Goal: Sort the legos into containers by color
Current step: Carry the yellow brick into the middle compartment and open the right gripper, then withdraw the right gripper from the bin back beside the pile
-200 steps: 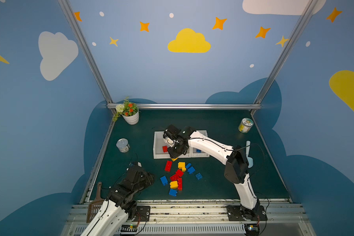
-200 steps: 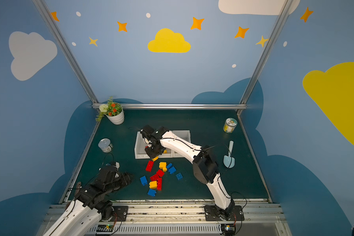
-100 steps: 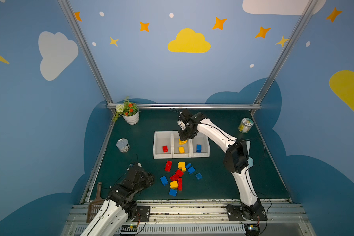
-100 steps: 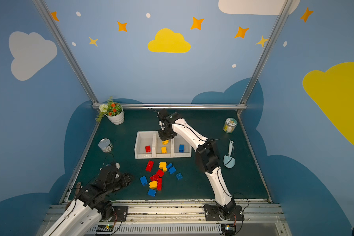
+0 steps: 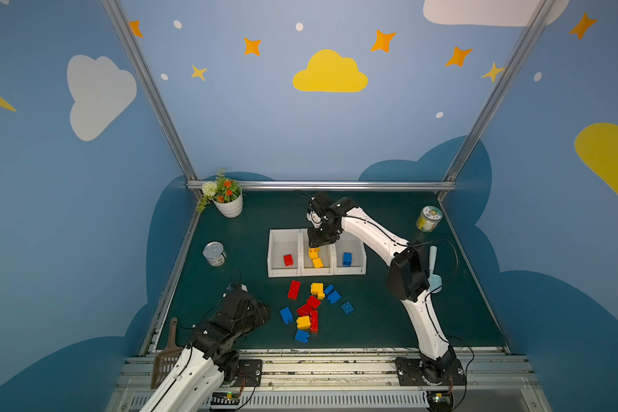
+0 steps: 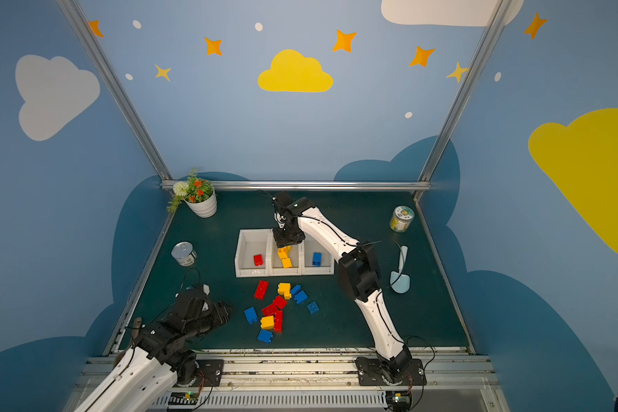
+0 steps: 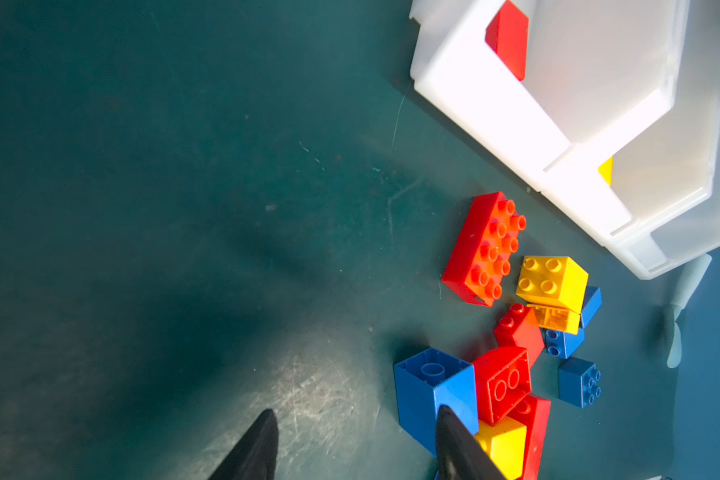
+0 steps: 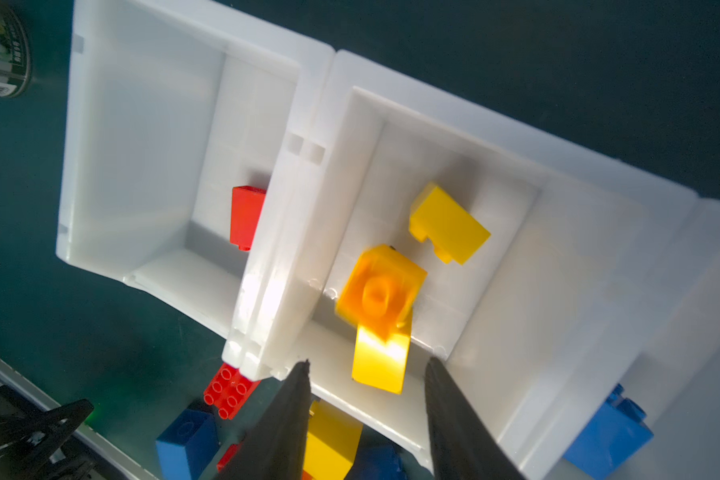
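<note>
Brick loose over the middle bin

From where I stand, the green table (image 5: 389,321) carries a row of three white bins (image 5: 283,274) just past its centre toward 12 o'clock, and a pile (image 5: 309,306) of red, yellow and blue bricks toward 6.

The right claw (image 8: 367,361) hangs over the middle bin (image 5: 317,274). Its fingers are parted and grip nothing. A yellow brick (image 8: 381,291) shows blurred just under the tips, inside that bin, near the wall shared with the red one. To my eye it is dropping.

The left claw (image 7: 356,410) waits at about 7 o'clock, fingers apart and empty, one finger close beside a blue brick (image 7: 429,386).

My worries are these. The brick may bounce off the yellow one (image 8: 447,224) already lying there, or off the wall, and hop into the red bin. The right claw is low enough that lifting away at a slant could catch the rim and drag the row.
</note>
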Controlling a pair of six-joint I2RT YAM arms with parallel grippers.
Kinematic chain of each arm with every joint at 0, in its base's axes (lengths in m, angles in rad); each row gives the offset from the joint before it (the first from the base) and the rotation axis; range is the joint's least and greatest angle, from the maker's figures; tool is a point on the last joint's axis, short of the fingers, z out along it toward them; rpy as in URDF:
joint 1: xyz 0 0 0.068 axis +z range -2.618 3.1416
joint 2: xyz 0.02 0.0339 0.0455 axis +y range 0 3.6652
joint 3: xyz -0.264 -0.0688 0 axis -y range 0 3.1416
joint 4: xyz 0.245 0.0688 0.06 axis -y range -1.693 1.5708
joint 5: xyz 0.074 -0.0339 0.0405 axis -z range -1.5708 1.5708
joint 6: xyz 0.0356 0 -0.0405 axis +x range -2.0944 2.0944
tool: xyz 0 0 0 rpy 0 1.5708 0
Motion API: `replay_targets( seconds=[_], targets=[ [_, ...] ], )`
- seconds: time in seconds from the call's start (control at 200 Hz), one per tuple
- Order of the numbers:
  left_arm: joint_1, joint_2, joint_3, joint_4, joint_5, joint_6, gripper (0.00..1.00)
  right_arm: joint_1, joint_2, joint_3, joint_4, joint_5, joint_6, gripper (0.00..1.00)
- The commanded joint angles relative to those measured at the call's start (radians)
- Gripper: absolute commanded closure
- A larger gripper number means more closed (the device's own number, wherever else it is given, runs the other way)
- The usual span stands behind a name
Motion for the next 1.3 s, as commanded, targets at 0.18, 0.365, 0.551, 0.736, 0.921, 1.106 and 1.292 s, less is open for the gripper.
replay_targets(
  seconds=[0.18, 0.365, 0.551, 0.736, 0.921, 1.106, 1.292],
  targets=[
    [-0.001, 0.005, -0.003, 0.002, 0.009, 0.01, 0.39, 0.0, -0.071, 0.019, -0.016, -0.015, 0.007, 0.51],
    [-0.002, 0.02, 0.012, 0.003, 0.015, 0.029, 0.39, -0.001, -0.18, -0.09, 0.02, -0.01, 0.009, 0.5],
    [-0.002, 0.088, 0.059, 0.019, 0.018, 0.064, 0.39, -0.013, -0.318, -0.254, 0.085, -0.015, 0.025, 0.49],
    [-0.014, 0.193, 0.096, 0.076, 0.023, 0.104, 0.4, -0.025, -0.445, -0.407, 0.101, -0.006, 0.031, 0.49],
    [-0.045, 0.326, 0.17, 0.118, 0.006, 0.17, 0.4, -0.05, -0.581, -0.592, 0.14, 0.006, 0.066, 0.49],
    [-0.095, 0.438, 0.228, 0.177, -0.02, 0.244, 0.39, -0.077, -0.687, -0.722, 0.158, 0.027, 0.113, 0.49],
    [-0.132, 0.511, 0.23, 0.283, -0.054, 0.275, 0.39, -0.102, -0.78, -0.838, 0.174, 0.049, 0.141, 0.48]
  ],
)
